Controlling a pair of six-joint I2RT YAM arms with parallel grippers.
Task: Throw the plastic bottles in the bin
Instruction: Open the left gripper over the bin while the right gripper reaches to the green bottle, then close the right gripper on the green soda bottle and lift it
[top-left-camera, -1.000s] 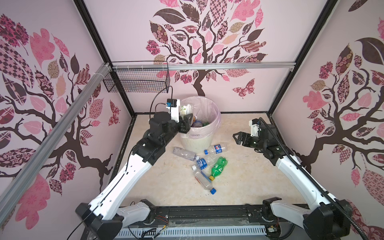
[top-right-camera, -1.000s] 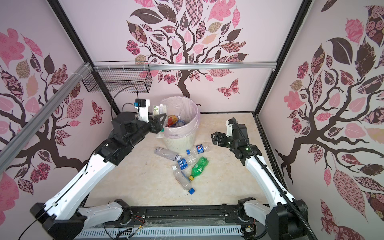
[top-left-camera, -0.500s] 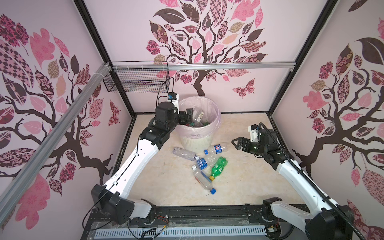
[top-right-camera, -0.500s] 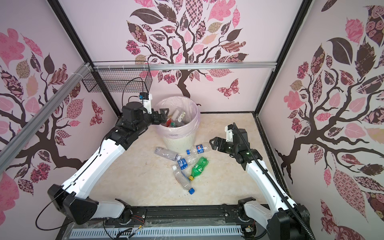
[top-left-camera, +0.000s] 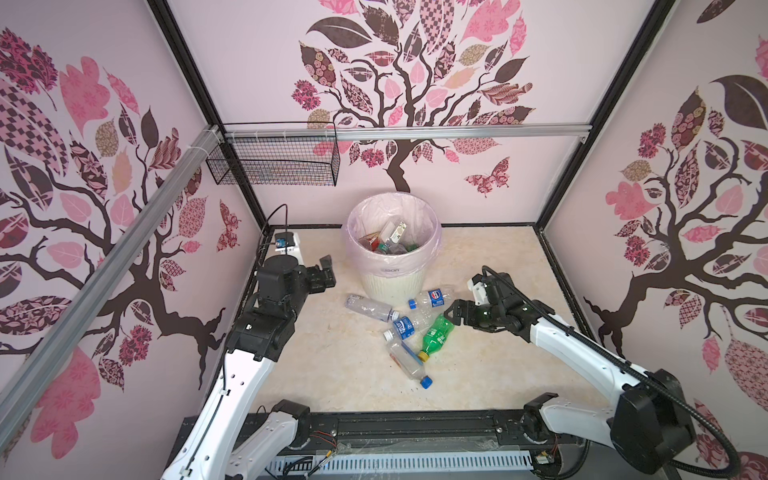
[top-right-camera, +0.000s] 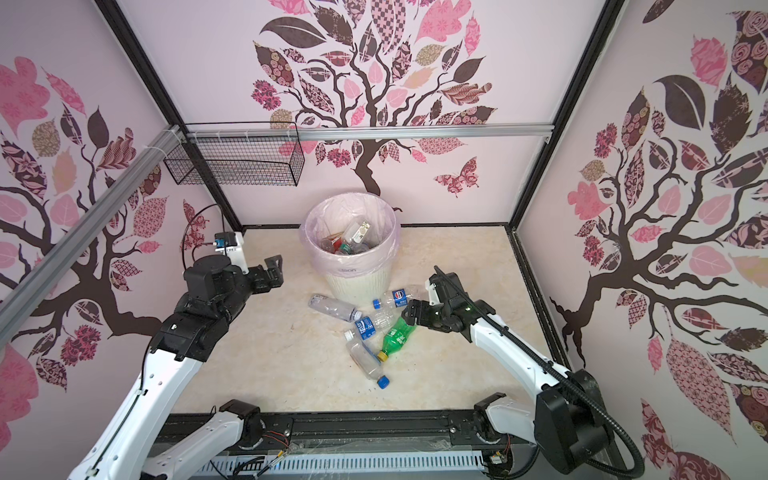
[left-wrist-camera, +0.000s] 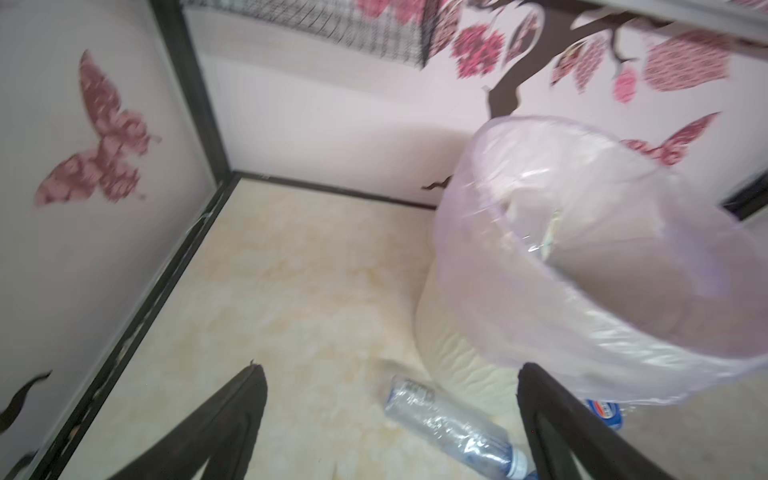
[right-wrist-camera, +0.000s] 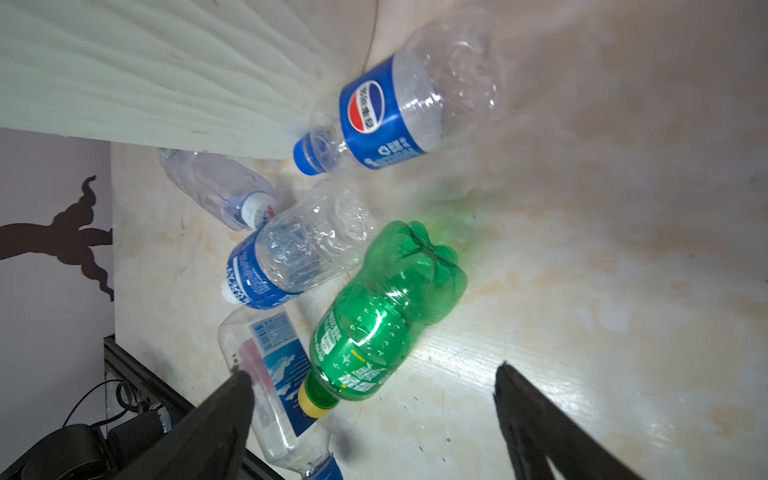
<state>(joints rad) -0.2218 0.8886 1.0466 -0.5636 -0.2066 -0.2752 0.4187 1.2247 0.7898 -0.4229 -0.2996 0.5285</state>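
The cream ribbed bin (top-left-camera: 390, 284) (top-right-camera: 357, 286) with its pink liner stands at the back middle, and several plastic bottles (top-left-camera: 392, 239) lie inside it. On the floor in front lie a clear bottle (top-left-camera: 368, 307) (left-wrist-camera: 449, 424), a Pepsi bottle (top-left-camera: 432, 297) (right-wrist-camera: 395, 112), a blue-labelled one (top-left-camera: 409, 324) (right-wrist-camera: 291, 253), a green one (top-left-camera: 436, 336) (right-wrist-camera: 386, 307) and a blue-capped one (top-left-camera: 407, 361) (right-wrist-camera: 270, 374). My left gripper (top-left-camera: 328, 272) (left-wrist-camera: 390, 370) is open and empty, left of the bin. My right gripper (top-left-camera: 453, 313) (right-wrist-camera: 372, 372) is open just above the green bottle's base.
A black wire basket (top-left-camera: 274, 162) hangs on the back wall at the left, above the left arm. Patterned walls close in three sides. The black base rail (top-left-camera: 415, 424) runs along the front edge.
My left gripper opened over the bin and its bottle dropped in; the arm then drew back left and down. My right gripper moved down and left toward the green bottle.
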